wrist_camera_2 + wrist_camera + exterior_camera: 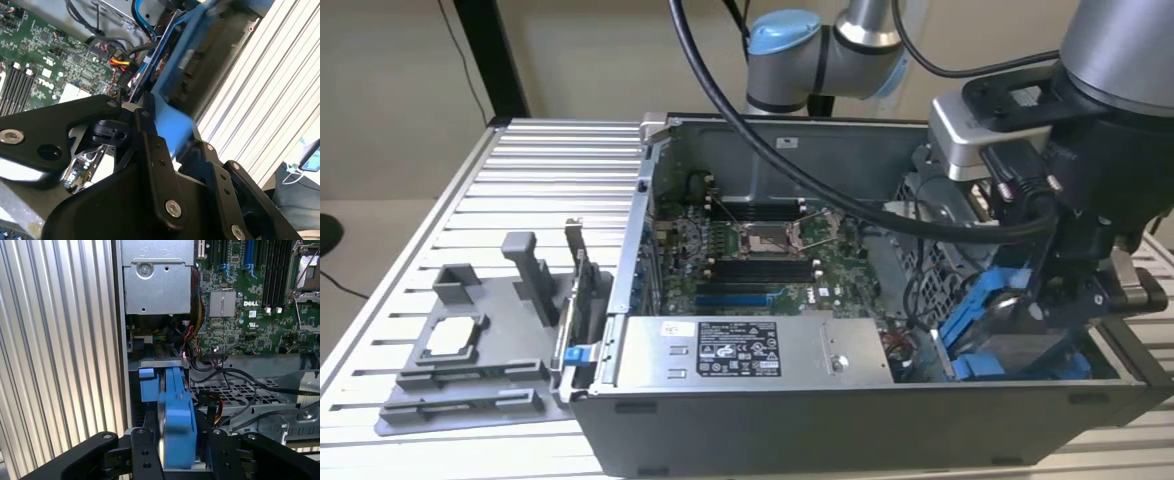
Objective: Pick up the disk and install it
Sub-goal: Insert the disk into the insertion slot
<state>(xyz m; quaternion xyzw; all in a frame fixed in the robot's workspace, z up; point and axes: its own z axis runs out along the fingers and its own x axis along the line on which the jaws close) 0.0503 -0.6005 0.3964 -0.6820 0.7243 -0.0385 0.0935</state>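
End effector (179, 456) clamped on the disk (177, 410); black fingers (145, 452) press its blue frame from both sides in both wrist views. Disk held on edge, tilted in the exterior view, lower end down inside the open computer case (854, 425) at the corner on the exterior view's right, near the grey power-supply box (734, 350). Can't tell if it is seated in the bay. Green motherboard (761, 250) deeper in the case, red and black cables (215, 405) just beside the disk. Case sits on the ribbed metal worktop (520, 180). Grey holder tray (467, 385) at the exterior view's left, a small square chip (454, 337) lying on it, well apart from the arm.
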